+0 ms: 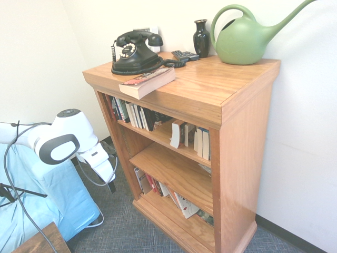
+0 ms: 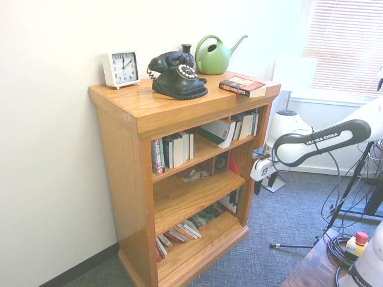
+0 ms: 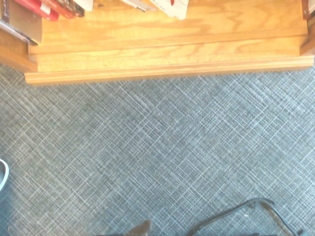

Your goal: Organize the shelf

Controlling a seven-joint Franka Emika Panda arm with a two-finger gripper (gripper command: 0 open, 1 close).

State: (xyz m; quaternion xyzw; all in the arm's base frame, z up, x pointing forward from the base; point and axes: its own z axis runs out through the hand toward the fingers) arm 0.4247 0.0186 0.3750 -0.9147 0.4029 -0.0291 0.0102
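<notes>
Going left to right in the first exterior view:

Light blue cloth [image 1: 50, 203]: draped to the left of the tool, kinda rumpled.
Tool [image 2: 265, 184]: black two-finger gripper on the white arm [image 1: 68, 138], fingers spread wide apart, nothing between them. It's pointing down, lower than the bookcase top and not touching anything.
Bookcase [image 1: 245, 142]: warm orange-brown oak, thick top, three open tiers, just to the right of the tool.
Top-tier books [image 1: 138, 115]: mixed paperbacks, right of the tool and higher up, mostly upright, some tilted.
Bottom-tier books [image 1: 181, 204]: right of the tool and lower down, a bunch of them slumped over sideways.
Phone [image 1: 136, 52]: black rotary-style with a curly cord, way above the tool and to the right.
Thick paperback [image 1: 147, 83]: red-and-dark cover, lying flat by the front edge, above and right of the tool.
White square clock [image 2: 121, 69]: behind the phone, also above the tool.
Remote [image 1: 185, 56]: dark with buttons, further right, above the tool.
Vase [image 1: 201, 39]: glossy black, same deal.
Watering can [image 1: 242, 42]: green, long spout, furthest right of the tool and well above it.
</notes>
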